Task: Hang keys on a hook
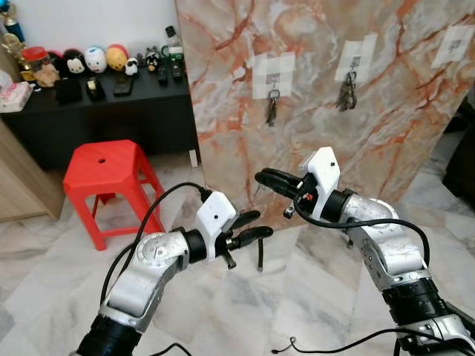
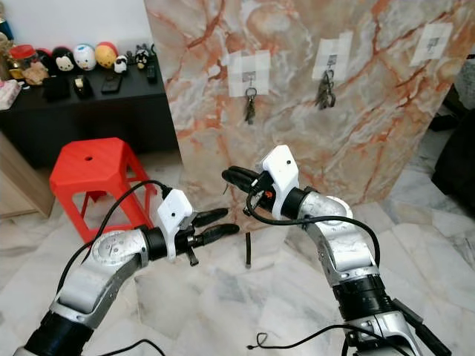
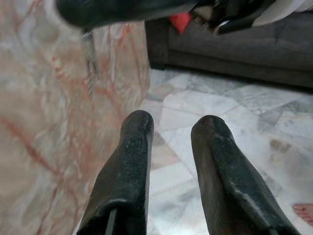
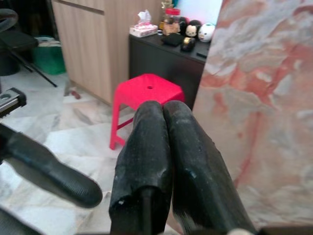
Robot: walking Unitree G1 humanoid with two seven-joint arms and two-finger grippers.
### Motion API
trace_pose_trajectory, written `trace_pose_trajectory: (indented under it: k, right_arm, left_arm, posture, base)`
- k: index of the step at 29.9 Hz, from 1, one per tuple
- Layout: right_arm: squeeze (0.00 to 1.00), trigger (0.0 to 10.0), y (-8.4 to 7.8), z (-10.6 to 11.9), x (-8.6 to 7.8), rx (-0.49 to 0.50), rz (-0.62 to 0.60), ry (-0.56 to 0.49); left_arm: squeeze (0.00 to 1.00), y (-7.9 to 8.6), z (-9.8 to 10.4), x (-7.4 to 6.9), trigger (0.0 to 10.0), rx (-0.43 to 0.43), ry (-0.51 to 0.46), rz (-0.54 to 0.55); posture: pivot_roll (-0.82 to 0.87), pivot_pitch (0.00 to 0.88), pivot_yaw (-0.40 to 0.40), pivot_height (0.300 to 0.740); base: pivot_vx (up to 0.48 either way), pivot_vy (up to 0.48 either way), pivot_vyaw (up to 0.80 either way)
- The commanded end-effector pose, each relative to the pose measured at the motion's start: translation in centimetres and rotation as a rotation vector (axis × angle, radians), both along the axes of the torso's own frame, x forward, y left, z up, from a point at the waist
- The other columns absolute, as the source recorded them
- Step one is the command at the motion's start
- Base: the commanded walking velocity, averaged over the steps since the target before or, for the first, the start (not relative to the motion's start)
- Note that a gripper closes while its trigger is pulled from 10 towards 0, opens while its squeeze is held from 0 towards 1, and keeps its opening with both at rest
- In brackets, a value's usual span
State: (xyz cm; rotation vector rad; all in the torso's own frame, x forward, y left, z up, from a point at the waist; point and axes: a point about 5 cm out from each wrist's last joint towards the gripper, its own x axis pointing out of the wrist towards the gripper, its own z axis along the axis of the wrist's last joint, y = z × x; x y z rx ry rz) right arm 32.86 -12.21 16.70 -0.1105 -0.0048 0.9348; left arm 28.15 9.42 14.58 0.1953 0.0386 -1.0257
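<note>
My right gripper [image 1: 261, 177] is raised in front of the marble board [image 1: 326, 148], shut on a small key [image 3: 90, 68] that dangles under its fingertips. Its two fingers [image 4: 146, 147] press together. My left gripper [image 1: 254, 225] is open, lower and to the left, its tips just below the right gripper and apart from the key. On the board are three white patches with hooks. The left hook [image 1: 273, 76] carries a key bunch [image 1: 272, 109], and the middle hook [image 1: 353, 61] carries another bunch [image 1: 346, 95]. The right patch [image 1: 454, 44] shows no keys.
A red plastic stool [image 1: 107, 174] stands on the marble floor to the left. Behind it is a black cabinet [image 1: 96, 111] topped with small figures. A short black post [image 1: 260, 254] stands on the floor beneath the grippers. A dark sofa [image 3: 234, 44] lies to the right.
</note>
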Motion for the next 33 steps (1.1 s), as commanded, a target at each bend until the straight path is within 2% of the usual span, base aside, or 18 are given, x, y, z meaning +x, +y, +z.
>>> trace_pose_trajectory:
  k: [1,9,13,16,26,33]
  right_arm:
    - [0.00,10.0,-0.3,0.5,0.2,0.038,0.012,-0.009]
    - [0.00,10.0,-0.6,0.3,0.4,0.092,0.045,0.009]
    - [0.00,10.0,-0.9,0.7,0.7,0.162,0.077,0.011]
    - [0.00,10.0,-1.1,0.8,0.8,0.174,0.088,0.016]
    - [0.00,10.0,-0.7,0.2,0.1,0.132,0.264,0.036]
    - [0.00,10.0,-0.8,0.2,-0.1,0.136,0.289,0.035]
  left_arm:
    - [0.00,0.6,-0.1,0.3,10.0,0.018,-0.006,0.024]
    - [0.00,0.5,0.2,0.3,10.0,0.028,-0.013,0.007]
    - [0.00,0.4,1.0,1.0,10.0,0.014,-0.047,0.034]
    - [0.00,0.4,1.3,1.3,10.0,0.006,-0.060,0.049]
    - [0.00,-0.3,2.4,2.4,10.0,-0.074,-0.096,0.097]
    - [0.00,-0.2,2.6,2.8,10.0,-0.086,-0.111,0.120]
  posture:
    - [-0.05,0.000,-0.031,0.740]
    - [-0.05,0.000,-0.039,0.740]
    - [-0.05,0.000,-0.054,0.740]
    - [-0.05,0.000,-0.064,0.740]
    - [-0.07,0.000,-0.078,0.740]
    - [-0.07,0.000,-0.081,0.740]
  base:
    - [0.000,0.000,0.00]
    - [0.000,0.000,0.00]
    - [0.000,0.000,0.00]
    - [0.000,0.000,0.00]
    - [0.000,0.000,0.00]
    - [0.000,0.000,0.00]
